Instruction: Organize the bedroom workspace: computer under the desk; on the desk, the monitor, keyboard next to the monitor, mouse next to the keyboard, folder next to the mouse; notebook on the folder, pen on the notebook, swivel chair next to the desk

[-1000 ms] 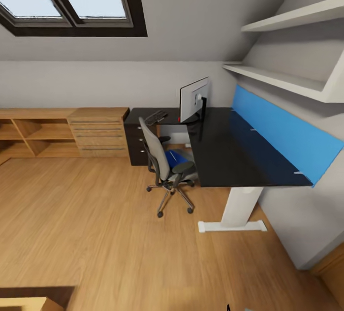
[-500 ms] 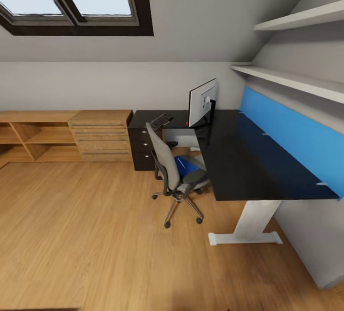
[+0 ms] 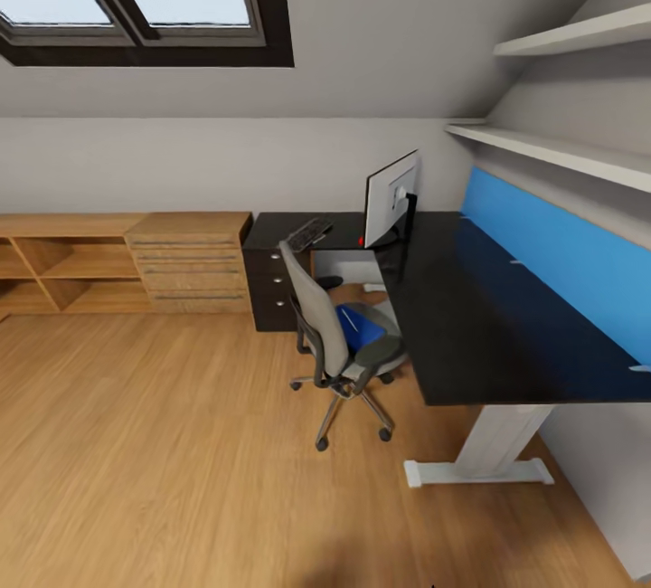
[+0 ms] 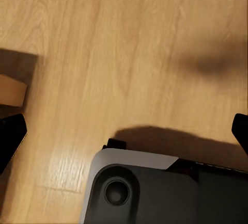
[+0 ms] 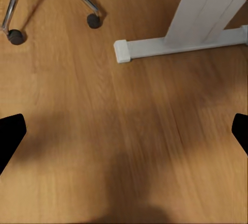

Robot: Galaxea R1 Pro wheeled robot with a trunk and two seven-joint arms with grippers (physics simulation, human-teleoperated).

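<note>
No legible text, labels or numbers anywhere.

Folder (image 3: 360,324) on swivel chair (image 3: 336,335), clear of desk (image 3: 470,317).

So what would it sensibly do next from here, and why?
Probably roll closer to the swivel chair. The blue folder lies on its seat, the desk is some way off, and both grippers, left and right, hang open over bare floor, out of reach.
</note>
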